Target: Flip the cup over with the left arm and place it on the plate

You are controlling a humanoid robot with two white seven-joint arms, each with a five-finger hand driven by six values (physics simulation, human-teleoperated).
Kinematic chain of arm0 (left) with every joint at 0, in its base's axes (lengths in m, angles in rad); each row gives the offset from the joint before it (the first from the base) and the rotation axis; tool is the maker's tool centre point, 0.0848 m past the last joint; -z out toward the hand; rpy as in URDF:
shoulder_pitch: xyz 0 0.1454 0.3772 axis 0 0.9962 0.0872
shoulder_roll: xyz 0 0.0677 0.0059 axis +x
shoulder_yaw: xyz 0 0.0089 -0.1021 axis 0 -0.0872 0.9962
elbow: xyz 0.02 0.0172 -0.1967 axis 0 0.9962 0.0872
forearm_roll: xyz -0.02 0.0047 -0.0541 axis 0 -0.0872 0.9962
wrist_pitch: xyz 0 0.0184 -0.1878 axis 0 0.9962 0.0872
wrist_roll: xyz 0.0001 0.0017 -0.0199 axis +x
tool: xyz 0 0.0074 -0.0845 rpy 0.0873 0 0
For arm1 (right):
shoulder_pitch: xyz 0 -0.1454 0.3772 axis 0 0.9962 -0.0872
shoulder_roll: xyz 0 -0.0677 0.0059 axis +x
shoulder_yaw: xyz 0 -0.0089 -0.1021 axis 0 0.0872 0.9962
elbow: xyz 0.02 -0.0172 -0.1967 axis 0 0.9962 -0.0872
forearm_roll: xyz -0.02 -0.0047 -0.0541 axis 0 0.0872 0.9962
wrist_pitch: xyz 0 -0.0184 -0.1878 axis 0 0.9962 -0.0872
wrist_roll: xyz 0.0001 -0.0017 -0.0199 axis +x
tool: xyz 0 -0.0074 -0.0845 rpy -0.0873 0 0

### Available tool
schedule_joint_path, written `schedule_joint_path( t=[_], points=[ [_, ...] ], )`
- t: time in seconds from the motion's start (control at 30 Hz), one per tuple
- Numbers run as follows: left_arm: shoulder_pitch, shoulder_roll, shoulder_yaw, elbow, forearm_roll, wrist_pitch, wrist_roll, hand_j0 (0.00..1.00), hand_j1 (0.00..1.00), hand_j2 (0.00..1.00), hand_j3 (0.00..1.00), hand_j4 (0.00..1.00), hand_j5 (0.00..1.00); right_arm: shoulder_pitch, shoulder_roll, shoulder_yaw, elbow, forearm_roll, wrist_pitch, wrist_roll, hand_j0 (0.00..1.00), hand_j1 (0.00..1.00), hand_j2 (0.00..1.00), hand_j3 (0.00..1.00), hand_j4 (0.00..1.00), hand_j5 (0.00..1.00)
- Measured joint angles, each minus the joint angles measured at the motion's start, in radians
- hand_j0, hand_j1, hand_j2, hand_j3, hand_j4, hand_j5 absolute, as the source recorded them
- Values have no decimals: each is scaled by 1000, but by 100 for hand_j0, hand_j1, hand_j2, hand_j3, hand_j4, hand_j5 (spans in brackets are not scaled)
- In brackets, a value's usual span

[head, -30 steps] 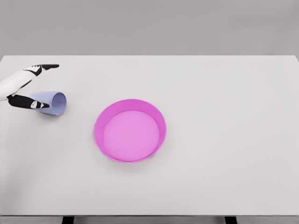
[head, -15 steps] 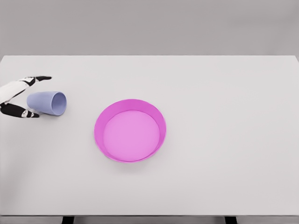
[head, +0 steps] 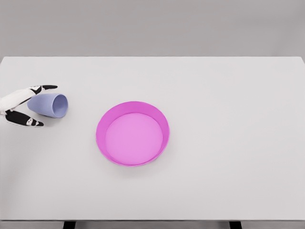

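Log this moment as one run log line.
cup: on its side, mouth toward plate | left hand: open, fingers bracketing cup base | plate: empty | right hand: out of view

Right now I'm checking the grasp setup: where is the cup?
In the head view the cup lies on its side at the table's far left, mouth toward the pink plate, with the left hand around its base.

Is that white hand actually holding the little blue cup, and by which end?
Not yet gripped, it seems: the left hand has its fingers spread around the closed base end of the cup, which lies on its side.
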State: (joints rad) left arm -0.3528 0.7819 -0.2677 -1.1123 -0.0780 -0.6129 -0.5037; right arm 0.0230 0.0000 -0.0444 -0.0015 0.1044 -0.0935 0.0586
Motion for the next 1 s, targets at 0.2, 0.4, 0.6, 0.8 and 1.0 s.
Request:
schedule_joint_path(
  t=[0.2,0.4,0.6,0.8,1.0],
  points=[
    [-15,-20,2,6,1,0,-21,100,100,100,100,100,100,0,0,0,0,0,0,0,100,100,100,100,100,100],
    [-23,-27,3,19,-1,0,-38,100,100,100,100,100,100,2,0,0,0,0,0,0,100,100,100,100,100,100],
    [-37,-43,3,46,-3,0,-54,100,100,100,100,100,100,2,0,0,0,0,0,0,100,100,100,100,100,100],
    [-54,-53,4,55,-3,0,-69,100,100,100,100,100,100,2,0,0,0,0,0,0,100,100,100,100,100,100],
    [-72,-61,4,81,-4,0,-72,100,100,100,100,100,100,0,0,0,0,0,0,0,100,100,100,100,100,100]
  ],
)
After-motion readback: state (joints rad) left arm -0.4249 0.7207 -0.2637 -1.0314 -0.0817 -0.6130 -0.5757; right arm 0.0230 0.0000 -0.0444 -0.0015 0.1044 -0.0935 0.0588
